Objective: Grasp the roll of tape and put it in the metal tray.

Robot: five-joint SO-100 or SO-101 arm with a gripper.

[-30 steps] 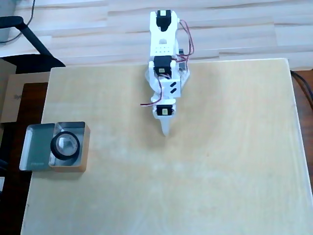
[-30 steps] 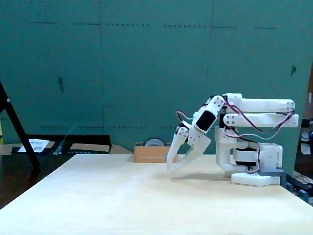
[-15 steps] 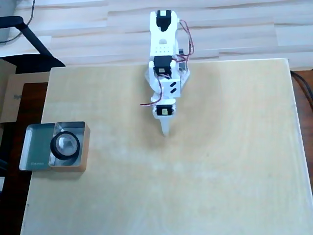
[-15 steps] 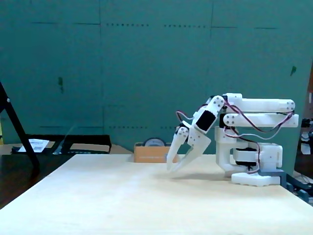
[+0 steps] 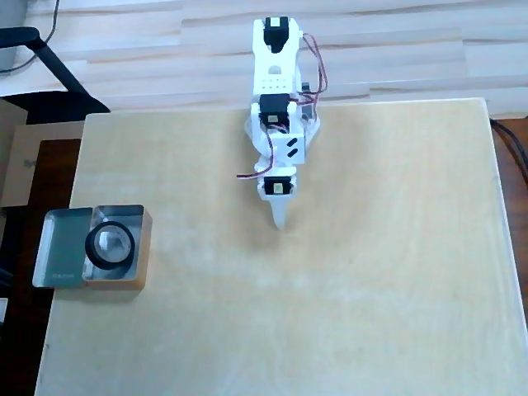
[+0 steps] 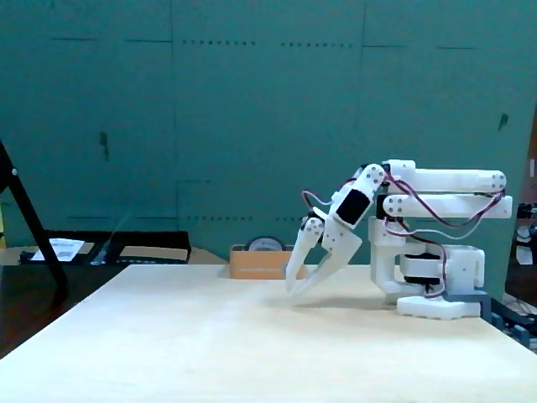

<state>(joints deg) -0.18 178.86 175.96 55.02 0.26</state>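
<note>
Inside metal tray (image 5: 62, 247) — roll of tape (image 5: 110, 246), well apart from tool (image 5: 281, 223).

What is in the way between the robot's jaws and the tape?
Nothing visible. In the overhead view, only bare table lies between the gripper and the tape. The tape already sits in the tray, at the table's left edge.

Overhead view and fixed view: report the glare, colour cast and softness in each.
Overhead view: washed out and soft, with a pale sheen on the table and mirror reflections in the metal tray around the roll of tape. Fixed view: dim, teal-tinted, slightly blurred; the gripper casts a faint shadow.
</note>
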